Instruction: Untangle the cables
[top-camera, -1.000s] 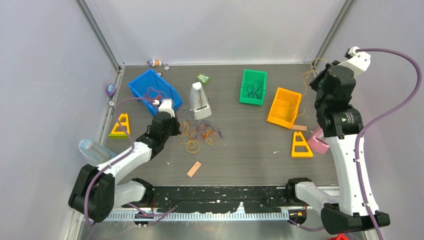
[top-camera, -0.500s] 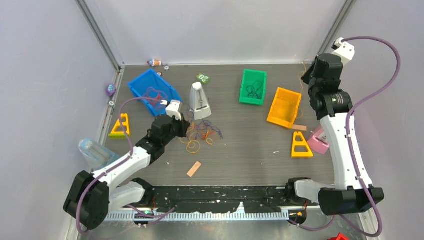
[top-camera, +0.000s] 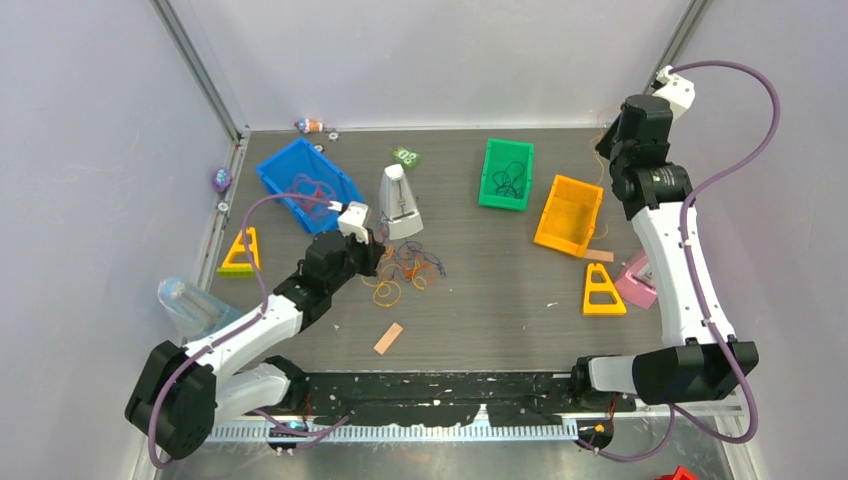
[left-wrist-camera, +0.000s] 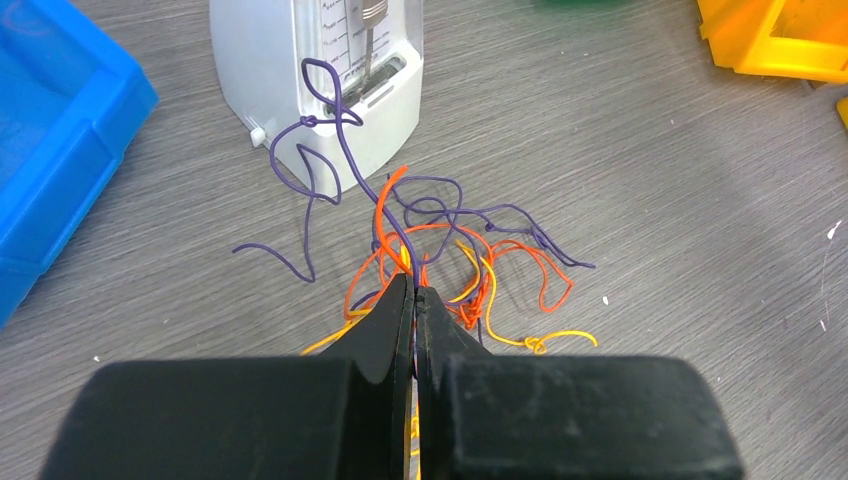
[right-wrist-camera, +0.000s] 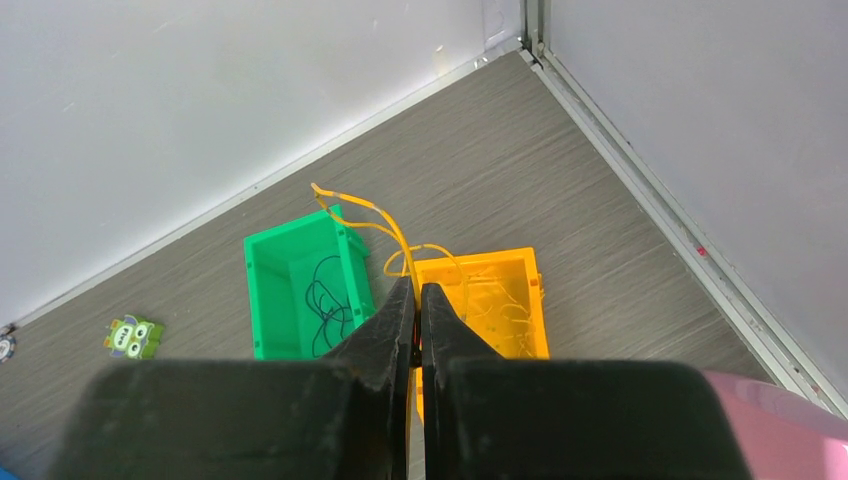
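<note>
While right gripper pinches yellow cable, corner walls stand near

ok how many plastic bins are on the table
3: a blue plastic bin far left, a green plastic bin far centre, an orange plastic bin just right of it. None seems hidden.

The right gripper pinches a yellow cable (it loops out past the fingertips) above a green bin holding black cables and an orange bin, near the table's far corner.
</note>
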